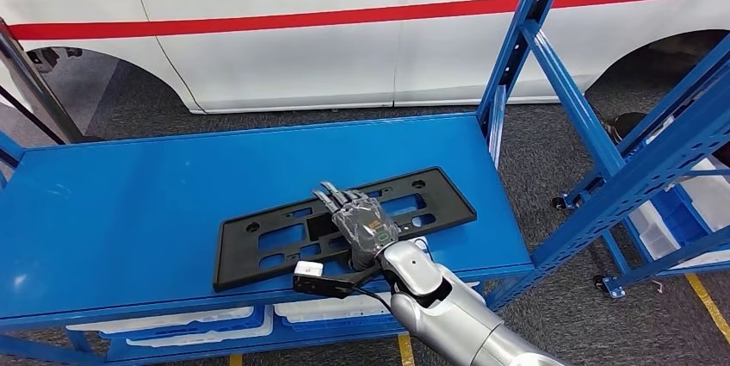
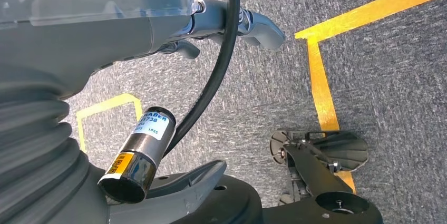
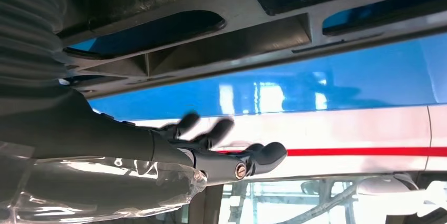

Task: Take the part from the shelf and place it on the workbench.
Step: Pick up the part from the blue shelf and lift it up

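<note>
A flat black plastic part [image 1: 344, 226] with rectangular cutouts lies on the glossy blue shelf [image 1: 129, 202], near its front right edge, long axis running left to right (right end angled farther back). The right hand [image 1: 361, 221] hovers above it, fingers [image 3: 221, 128] spread, holding nothing. White bins [image 1: 172, 321] sit below; contents unclear.

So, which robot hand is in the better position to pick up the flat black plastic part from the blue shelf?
The right robot hand: it is stretched out over the flat black plastic part on the blue metal shelf, fingers apart. The left robot hand hangs over the grey floor.
</note>
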`<state>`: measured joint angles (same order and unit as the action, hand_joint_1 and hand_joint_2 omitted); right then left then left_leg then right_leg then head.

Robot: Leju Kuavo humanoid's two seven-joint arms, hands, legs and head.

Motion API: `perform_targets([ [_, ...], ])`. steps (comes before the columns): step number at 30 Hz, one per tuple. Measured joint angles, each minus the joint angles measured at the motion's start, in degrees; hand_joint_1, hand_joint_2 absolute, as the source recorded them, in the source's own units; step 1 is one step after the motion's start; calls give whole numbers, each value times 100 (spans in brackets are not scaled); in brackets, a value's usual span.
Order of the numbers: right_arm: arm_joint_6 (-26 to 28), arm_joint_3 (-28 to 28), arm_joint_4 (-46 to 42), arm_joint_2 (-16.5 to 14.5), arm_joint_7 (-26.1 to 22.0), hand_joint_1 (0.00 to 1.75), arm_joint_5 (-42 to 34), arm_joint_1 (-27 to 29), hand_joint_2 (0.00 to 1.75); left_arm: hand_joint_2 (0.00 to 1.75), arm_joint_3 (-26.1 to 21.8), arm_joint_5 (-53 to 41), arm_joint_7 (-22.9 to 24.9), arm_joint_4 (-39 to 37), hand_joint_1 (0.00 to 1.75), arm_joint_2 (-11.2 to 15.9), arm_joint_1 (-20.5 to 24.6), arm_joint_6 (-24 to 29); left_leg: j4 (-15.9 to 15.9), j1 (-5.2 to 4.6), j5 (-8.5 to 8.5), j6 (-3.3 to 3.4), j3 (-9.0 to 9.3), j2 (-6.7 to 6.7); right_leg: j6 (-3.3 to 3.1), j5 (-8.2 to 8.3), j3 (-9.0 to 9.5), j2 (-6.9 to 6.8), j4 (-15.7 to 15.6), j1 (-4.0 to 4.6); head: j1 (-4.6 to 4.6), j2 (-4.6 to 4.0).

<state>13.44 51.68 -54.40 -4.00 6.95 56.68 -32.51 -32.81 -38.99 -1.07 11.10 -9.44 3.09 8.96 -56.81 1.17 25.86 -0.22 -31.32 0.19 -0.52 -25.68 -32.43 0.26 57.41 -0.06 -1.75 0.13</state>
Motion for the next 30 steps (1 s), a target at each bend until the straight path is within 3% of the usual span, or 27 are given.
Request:
perform_targets([
  [5, -25, -3, 76, 0, -1, 0, 1, -2, 175, 175, -8, 2, 4, 0, 0, 0, 0, -1, 0, 0, 0, 0, 0, 0, 0, 0, 0, 0, 0, 0, 0, 0],
  [9, -45, -13, 116, 0, 0, 171, 1, -10, 175, 175, -26, 5, 4, 0, 0, 0, -1, 0, 0, 0, 0, 0, 0, 0, 0, 0, 0, 0, 0, 0, 0, 0],
  [30, -146, -24, 196, -2, -3, 175, 22, -95, 175, 175, -55, -5, 56, 0, 0, 0, -2, 0, 0, 0, 0, 0, 2, -1, 0, 0, 4, -1, 0, 0, 0, 0],
])
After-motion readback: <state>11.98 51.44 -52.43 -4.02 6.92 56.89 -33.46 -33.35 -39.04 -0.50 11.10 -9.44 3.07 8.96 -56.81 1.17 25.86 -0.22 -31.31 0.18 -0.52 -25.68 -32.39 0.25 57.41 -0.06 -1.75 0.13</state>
